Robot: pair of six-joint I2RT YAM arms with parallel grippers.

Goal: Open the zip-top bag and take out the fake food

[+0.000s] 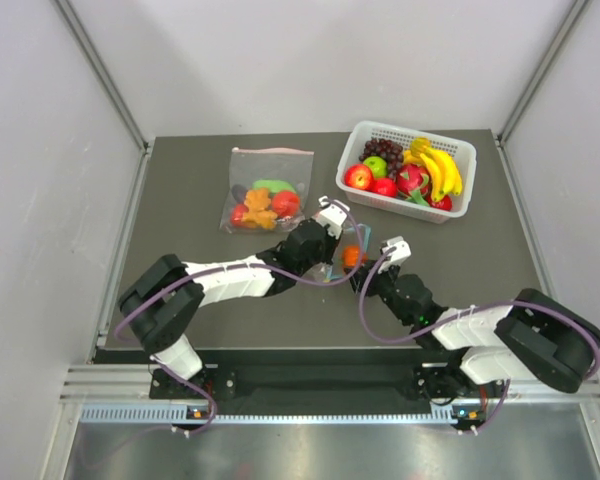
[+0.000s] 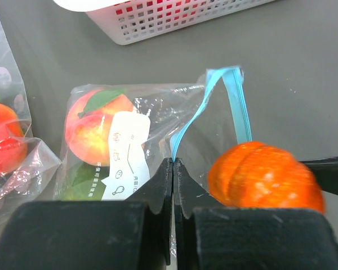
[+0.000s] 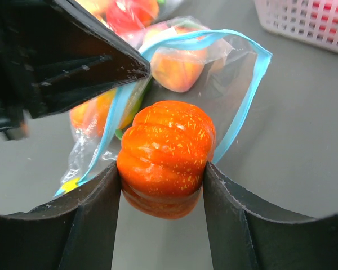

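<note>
The small clear zip-top bag (image 2: 152, 118) with a teal-blue zip strip (image 3: 245, 107) lies open at mid-table (image 1: 352, 240). My left gripper (image 2: 173, 164) is shut on the bag's near zip edge. My right gripper (image 3: 161, 175) is shut on an orange pumpkin-shaped fake food piece (image 3: 166, 152), held at the bag's mouth; it also shows in the left wrist view (image 2: 262, 177) and the top view (image 1: 351, 256). A peach-red piece (image 2: 96, 129) with a green leaf and a green piece (image 2: 79, 177) remain inside the bag.
A larger clear bag (image 1: 268, 190) with a pink-red zip strip holds other toy food at the back left. A white basket (image 1: 460, 150) with bananas, grapes and red fruit stands at the back right. Grey walls enclose the table.
</note>
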